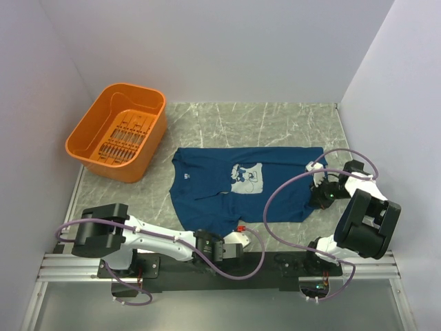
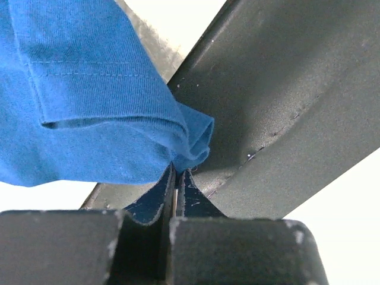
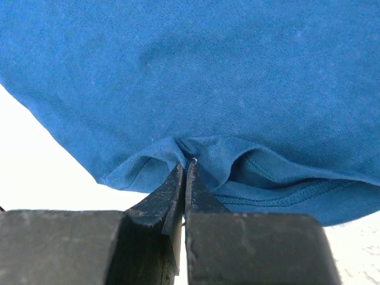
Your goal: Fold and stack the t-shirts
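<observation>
Marbled grey table (image 1: 275,117), pale walls enclosing it on three sides.
- Basket (image 1: 153,138): orange, sitting at the far-left corner, close beside the shirt.
- T-shirt (image 1: 207,172): navy, lying spread mid-table, print facing up.
- Left gripper (image 2: 177,172): jaws pressing together on the shirt's near edge, black rail (image 2: 285,89) showing behind.
- Right gripper (image 3: 185,163): jaws pinching bunched hem at the shirt's right edge.
- Purple cable (image 1: 264,210): looping over the shirt's right part, partly hiding it.
</observation>
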Motion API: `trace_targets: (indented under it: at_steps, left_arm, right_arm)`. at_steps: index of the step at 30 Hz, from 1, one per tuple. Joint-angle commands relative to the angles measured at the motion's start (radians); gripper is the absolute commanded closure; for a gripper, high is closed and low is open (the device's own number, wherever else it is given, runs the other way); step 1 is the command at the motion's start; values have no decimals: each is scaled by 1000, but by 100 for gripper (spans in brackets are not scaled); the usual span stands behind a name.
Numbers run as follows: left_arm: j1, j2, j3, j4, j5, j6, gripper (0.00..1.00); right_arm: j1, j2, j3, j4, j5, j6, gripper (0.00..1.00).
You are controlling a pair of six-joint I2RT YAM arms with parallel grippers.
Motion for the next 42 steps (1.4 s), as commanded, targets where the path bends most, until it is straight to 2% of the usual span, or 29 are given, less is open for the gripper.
trace_targets:
  at_steps: [1,5,12,21,30,35,42]
  left_arm:
    - [-9,-75,8,-21,-36,36,99]
    - [30,-184,19,-59,16,154,99]
    - [226,-364,95,-94,97,311,99]
    - [445,-481,126,-120,87,475,99]
    - [614,-586,92,13,-2,550,100]
    - [715,-593,100,111,25,598,100]
    - [835,-472,217,166,67,656,100]
  right_arm:
    - [4,-46,42,-38,4,-12,100]
    - [-8,-109,58,-71,9,-28,100]
    - [-41,-187,116,-147,-25,-33,100]
    - [-77,-233,159,-173,-54,-7,100]
    - [-177,-190,205,-217,-54,-64,100]
    - [-179,-163,204,-213,-55,-71,100]
    - [-180,-109,239,-205,-95,-39,100]
